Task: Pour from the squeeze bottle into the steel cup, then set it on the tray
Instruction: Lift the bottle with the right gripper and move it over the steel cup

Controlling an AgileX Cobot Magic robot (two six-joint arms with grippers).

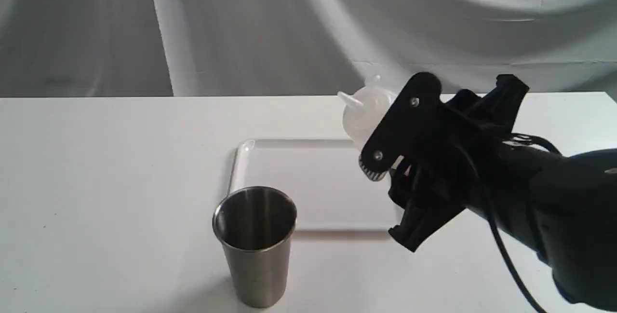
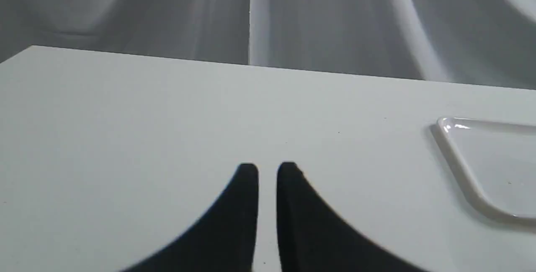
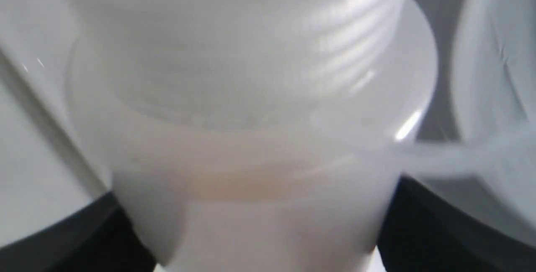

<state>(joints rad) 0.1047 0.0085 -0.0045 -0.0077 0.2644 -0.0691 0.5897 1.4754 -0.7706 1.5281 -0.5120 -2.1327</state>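
Squeeze bottle [image 1: 364,113] long axis slanted, nozzle aimed up-left above tray [image 1: 308,183]; right gripper [image 1: 378,156] clamped on it, left gripper [image 2: 267,171] nearly together.

Ref = tray [image 1: 234,168], flat on table [image 1: 96,183], abt mid-table. Sides as in ext. view. Just in front of tray's front-left corner: steel cup [image 1: 255,243], upright on table, not on tray. Over tray's right-rear part, off the surface: squeeze bottle [image 1: 364,113], tilted, nozzle twd tray's left, betw. fingers of R gripper [image 1: 381,158], which reaches in from tray's right. L gripper [image 2: 267,171] over table left of tray, well apart.
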